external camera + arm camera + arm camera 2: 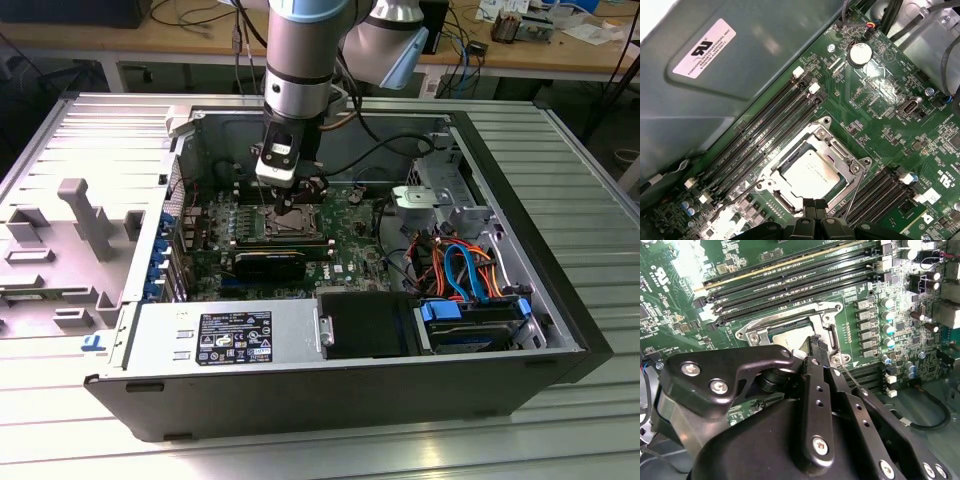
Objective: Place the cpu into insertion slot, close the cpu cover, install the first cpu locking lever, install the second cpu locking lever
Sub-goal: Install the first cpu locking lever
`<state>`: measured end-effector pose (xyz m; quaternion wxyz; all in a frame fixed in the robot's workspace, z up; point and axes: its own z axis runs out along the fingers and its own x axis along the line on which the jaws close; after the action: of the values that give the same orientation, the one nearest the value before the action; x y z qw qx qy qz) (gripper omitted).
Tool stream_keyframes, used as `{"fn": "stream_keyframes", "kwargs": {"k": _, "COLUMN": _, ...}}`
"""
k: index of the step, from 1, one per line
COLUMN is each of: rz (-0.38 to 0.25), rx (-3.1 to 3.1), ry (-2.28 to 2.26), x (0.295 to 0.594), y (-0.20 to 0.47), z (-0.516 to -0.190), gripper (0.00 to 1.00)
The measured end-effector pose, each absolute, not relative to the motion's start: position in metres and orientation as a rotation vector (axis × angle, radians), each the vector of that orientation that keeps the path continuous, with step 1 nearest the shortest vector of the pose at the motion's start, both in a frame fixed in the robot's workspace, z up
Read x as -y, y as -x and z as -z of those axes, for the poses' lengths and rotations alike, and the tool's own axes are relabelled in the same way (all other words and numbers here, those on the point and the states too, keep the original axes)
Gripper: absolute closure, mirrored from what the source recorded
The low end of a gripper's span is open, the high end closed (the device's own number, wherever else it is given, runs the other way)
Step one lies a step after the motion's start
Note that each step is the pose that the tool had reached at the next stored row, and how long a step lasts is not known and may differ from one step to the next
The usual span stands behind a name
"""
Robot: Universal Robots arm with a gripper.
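Jaws pinched together just beside the seated cpu [812, 172].

Cpu [812, 174] top matt silvery metal; cpu cover [838, 150] shiny bare metal; fingers [817, 390] matt black.

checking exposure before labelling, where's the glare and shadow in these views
First wrist view: the cpu top shines pale, and a corner beyond the case wall is blown white. Second wrist view: glare washes the motherboard edge; the pincer is dark. Exterior view: even light.
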<state>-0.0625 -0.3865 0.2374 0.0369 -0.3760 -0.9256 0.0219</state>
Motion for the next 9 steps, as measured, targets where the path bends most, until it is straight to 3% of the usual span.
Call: {"fn": "stream_keyframes", "kwargs": {"k": 9, "rz": -0.069, "rx": 2.864, "ry": 1.099, "x": 0.3865, "y": 0.0624, "z": -0.2374, "gripper": 0.89}}
